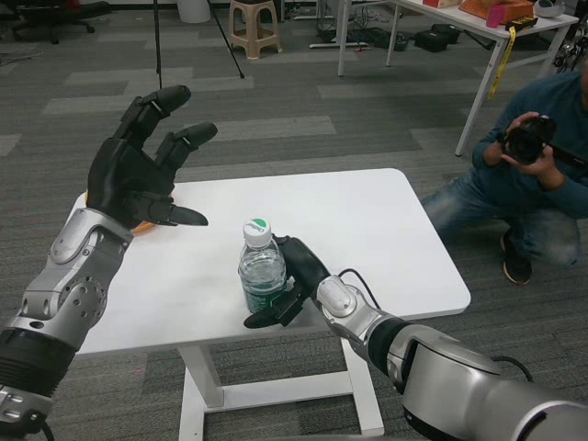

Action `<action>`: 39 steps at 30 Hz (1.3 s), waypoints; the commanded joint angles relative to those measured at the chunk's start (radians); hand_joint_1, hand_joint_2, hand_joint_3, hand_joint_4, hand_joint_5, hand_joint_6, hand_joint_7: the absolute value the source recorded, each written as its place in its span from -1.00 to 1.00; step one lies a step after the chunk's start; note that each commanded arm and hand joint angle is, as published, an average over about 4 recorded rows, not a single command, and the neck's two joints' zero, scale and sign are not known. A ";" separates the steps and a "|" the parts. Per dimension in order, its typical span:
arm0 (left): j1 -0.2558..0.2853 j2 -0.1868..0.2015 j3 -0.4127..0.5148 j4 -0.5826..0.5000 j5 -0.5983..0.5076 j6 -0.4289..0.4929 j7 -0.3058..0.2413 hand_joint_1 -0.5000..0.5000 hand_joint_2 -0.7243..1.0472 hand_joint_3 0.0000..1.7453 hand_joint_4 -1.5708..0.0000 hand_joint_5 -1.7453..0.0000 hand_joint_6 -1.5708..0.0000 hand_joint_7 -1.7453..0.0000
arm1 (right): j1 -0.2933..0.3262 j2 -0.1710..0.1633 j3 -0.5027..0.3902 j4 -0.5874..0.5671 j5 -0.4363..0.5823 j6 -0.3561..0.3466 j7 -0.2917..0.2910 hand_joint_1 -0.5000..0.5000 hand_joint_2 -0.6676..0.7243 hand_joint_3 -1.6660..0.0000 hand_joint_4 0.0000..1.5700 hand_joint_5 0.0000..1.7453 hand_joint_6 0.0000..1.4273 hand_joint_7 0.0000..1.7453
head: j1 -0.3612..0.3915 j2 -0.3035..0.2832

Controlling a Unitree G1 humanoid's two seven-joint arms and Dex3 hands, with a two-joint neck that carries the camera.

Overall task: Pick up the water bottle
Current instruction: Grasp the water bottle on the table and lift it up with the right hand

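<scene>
Head view: water bottle (pixel 262 273) stands upright mid-tabletop (pixel 367 220). Right hand (pixel 292 280) is against the bottle's right side, fingers (pixel 268 316) curling round its base; grip looks partial, lift not yet done. Left hand (pixel 145 158) hovers up-left of bottle, fingers spread, empty.

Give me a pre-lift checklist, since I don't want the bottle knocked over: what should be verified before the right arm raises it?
1. Water bottle upright on the white table: ok.
2. Cap on: ok.
3. Right robot hand against the bottle's side, fingers reaching around it: ok, but whether the grip is firm: cannot tell.
4. Left robot hand raised with fingers spread, away from the bottle: ok.
5. Space above the bottle free for lifting: ok.
6. Person with camera crouching to the right of the table, apart from it: ok.
</scene>
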 commanded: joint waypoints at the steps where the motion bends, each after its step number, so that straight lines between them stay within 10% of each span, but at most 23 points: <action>1: -0.001 0.010 -0.002 0.006 -0.009 0.002 0.001 -0.96 -0.10 -0.95 1.00 -0.29 1.00 -0.20 | 0.019 -0.011 0.001 0.003 -0.003 0.006 -0.001 0.83 -0.09 -0.10 1.00 0.33 0.32 0.72 | 0.002 0.003; 39: 0.025 -0.005 0.008 0.006 -0.008 0.002 0.002 -0.94 -0.10 -0.93 1.00 -0.29 1.00 -0.20 | 0.009 -0.150 -0.136 -0.183 -0.007 -0.002 0.062 0.92 -0.36 -0.14 0.75 0.33 0.22 0.74 | 0.028 0.063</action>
